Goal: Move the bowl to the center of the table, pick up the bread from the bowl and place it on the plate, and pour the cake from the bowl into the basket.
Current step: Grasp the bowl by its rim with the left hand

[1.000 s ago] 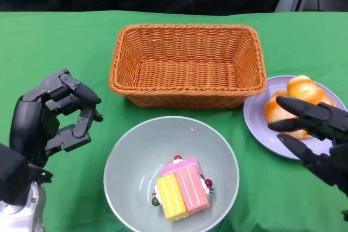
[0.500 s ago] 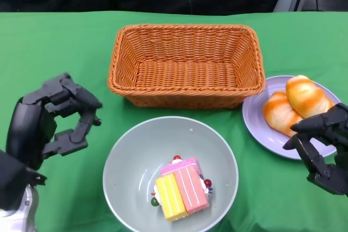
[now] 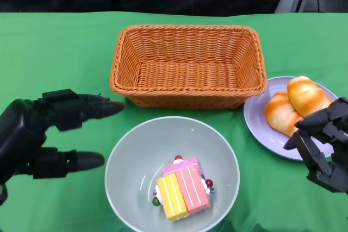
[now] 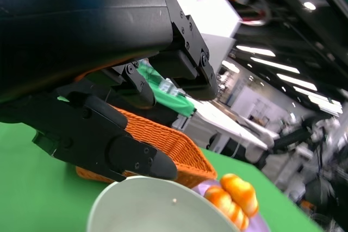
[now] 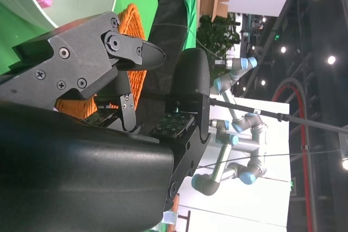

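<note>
Left hand (image 3: 41, 134) hangs just beside the pale green bowl (image 3: 136, 150), on its left, with black fingers stretched out and apart toward the bowl's rim, holding nothing. In the left wrist view its lower finger (image 4: 130, 158) hangs right over the edge of the bowl (image 4: 136, 205), though whether it touches cannot be told.

Taking the bowl as the landmark: it sits on the green tablecloth (image 3: 54, 52) at the near middle. Inside it, toward the near side, lies a slice of cake (image 3: 182, 187) with yellow and pink stripes and small red berries around it. Just behind the bowl stands an orange wicker basket (image 3: 187, 63), rectangular. To the bowl's right and slightly farther back is a lilac plate (image 3: 255, 118) carrying two glazed orange bread rolls (image 3: 296, 104), touching each other.

Right hand (image 3: 323, 145) is to the right of the bowl, over the near edge of the plate, just beside the rolls but apart from them. Its fingers are bent yet parted, with nothing between them. The right wrist view shows the same hand (image 5: 109, 63) with nothing in it, with a sliver of the bowl and cake in one corner.
</note>
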`<state>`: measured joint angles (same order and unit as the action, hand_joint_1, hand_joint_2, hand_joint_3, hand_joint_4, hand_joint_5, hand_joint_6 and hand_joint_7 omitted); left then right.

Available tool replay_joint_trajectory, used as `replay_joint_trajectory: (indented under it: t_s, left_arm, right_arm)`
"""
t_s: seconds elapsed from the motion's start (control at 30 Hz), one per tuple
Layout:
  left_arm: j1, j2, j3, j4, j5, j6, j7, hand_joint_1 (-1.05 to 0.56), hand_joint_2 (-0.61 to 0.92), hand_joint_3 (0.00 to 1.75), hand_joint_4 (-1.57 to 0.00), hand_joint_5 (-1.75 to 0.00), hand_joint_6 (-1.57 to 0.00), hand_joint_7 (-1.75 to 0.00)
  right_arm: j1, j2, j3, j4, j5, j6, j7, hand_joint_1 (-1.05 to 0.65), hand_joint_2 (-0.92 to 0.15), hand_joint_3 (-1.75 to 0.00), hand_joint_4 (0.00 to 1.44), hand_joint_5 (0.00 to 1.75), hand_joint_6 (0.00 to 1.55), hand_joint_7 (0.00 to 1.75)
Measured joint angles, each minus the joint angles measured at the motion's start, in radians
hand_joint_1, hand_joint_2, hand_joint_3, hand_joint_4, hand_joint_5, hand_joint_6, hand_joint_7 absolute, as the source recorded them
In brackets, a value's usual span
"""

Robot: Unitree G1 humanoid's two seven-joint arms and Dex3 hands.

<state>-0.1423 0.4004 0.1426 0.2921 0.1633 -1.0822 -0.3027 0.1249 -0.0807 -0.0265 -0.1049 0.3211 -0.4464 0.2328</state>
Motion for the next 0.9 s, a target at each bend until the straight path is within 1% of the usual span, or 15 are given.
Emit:
replay_joint_trajectory:
  t_s: [0.17,0.27,0.4,0.53,0.63,0.7,0.8,0.83,0.9]
  left_arm:
    - [-0.007,0.018,0.029,0.070,0.112,-0.168,0.062,-0.56,0.84,0.01,-0.54,-0.07,-0.56,0.00]
    - [-0.014,0.031,0.043,0.117,0.169,-0.233,0.090,-0.58,0.79,0.00,-0.55,-0.07,-0.54,0.00]
    - [-0.043,0.040,0.072,0.197,0.262,-0.384,0.121,-0.54,0.76,0.00,-0.62,-0.10,-0.57,-0.02]
    - [-0.078,0.044,0.085,0.258,0.336,-0.503,0.123,-0.52,0.72,0.00,-0.68,-0.13,-0.65,-0.04]
    - [-0.097,0.049,0.072,0.277,0.365,-0.525,0.142,-0.53,0.74,0.01,-0.73,-0.15,-0.69,-0.06]
    - [-0.107,0.055,0.039,0.278,0.403,-0.525,0.184,-0.54,0.78,0.02,-0.77,-0.16,-0.72,-0.06]
    - [-0.108,0.060,-0.017,0.277,0.474,-0.526,0.266,-0.52,0.79,0.02,-0.78,-0.15,-0.75,-0.05]
    - [-0.109,0.064,-0.030,0.276,0.501,-0.526,0.294,-0.51,0.74,0.01,-0.79,-0.15,-0.77,-0.06]
    - [-0.112,0.075,-0.046,0.274,0.556,-0.526,0.338,-0.47,0.71,0.00,-0.80,-0.14,-0.80,-0.06]
  right_arm:
    - [-0.002,0.003,-0.005,-0.004,-0.002,0.017,0.003,-0.12,-0.66,-0.72,0.65,1.49,0.67,1.12]
    - [-0.002,0.005,-0.011,-0.006,-0.001,0.023,0.003,-0.14,-0.67,-0.69,0.64,1.49,0.67,1.10]
    - [-0.003,0.025,-0.022,-0.013,0.005,0.043,0.000,-0.16,-0.68,-0.67,0.65,1.48,0.67,1.10]
    - [-0.004,0.040,-0.033,-0.021,0.015,0.057,-0.001,-0.17,-0.72,-0.61,0.64,1.50,0.64,1.13]
    - [-0.004,0.046,-0.036,-0.022,0.018,0.065,-0.001,-0.18,-0.72,-0.59,0.64,1.50,0.63,1.14]
    - [-0.004,0.054,-0.036,-0.024,0.013,0.069,-0.009,-0.19,-0.73,-0.57,0.64,1.50,0.64,1.14]
    - [-0.002,0.065,-0.036,-0.036,0.000,0.081,-0.023,-0.18,-0.74,-0.55,0.64,1.51,0.64,1.13]
    - [-0.001,0.068,-0.036,-0.041,-0.002,0.088,-0.023,-0.17,-0.74,-0.55,0.64,1.51,0.64,1.13]
    - [0.001,0.074,-0.036,-0.044,-0.002,0.095,-0.023,-0.17,-0.74,-0.55,0.64,1.51,0.64,1.13]
